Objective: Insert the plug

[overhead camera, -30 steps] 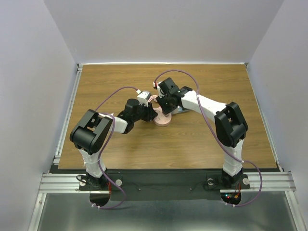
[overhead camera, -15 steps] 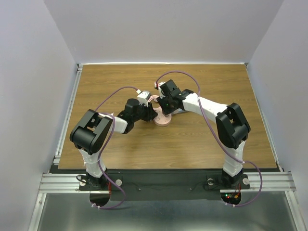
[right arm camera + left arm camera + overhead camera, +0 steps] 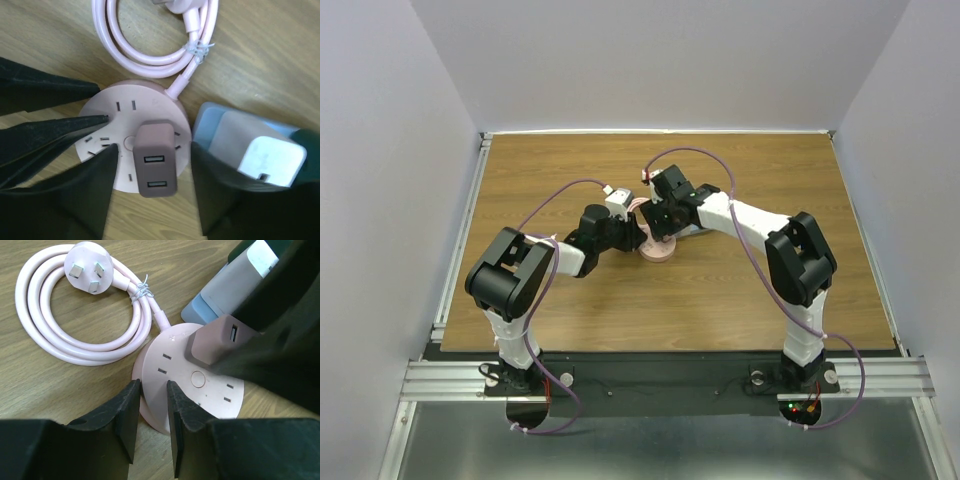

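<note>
A mauve plug (image 3: 155, 160) with two USB ports stands seated in the top of the round pink socket hub (image 3: 112, 122), also seen in the left wrist view as the plug (image 3: 215, 340) on the hub (image 3: 200, 385). My right gripper (image 3: 154, 150) is open, one finger on each side of the plug with a gap at both. The left gripper (image 3: 152, 415) is shut on the hub's near rim. From above, both grippers meet over the hub (image 3: 658, 252), and the plug is hidden under the right gripper (image 3: 663, 226).
The hub's pink cord (image 3: 75, 347) lies coiled on the wooden table (image 3: 580, 300), ending in a three-pin head (image 3: 89, 265). A blue-grey box with a white adapter (image 3: 250, 145) sits just right of the hub, against the right finger.
The right gripper's jaws have parted from the plug, which stays in the hub. The right wrist stayed in place. The left gripper has not moved.
</note>
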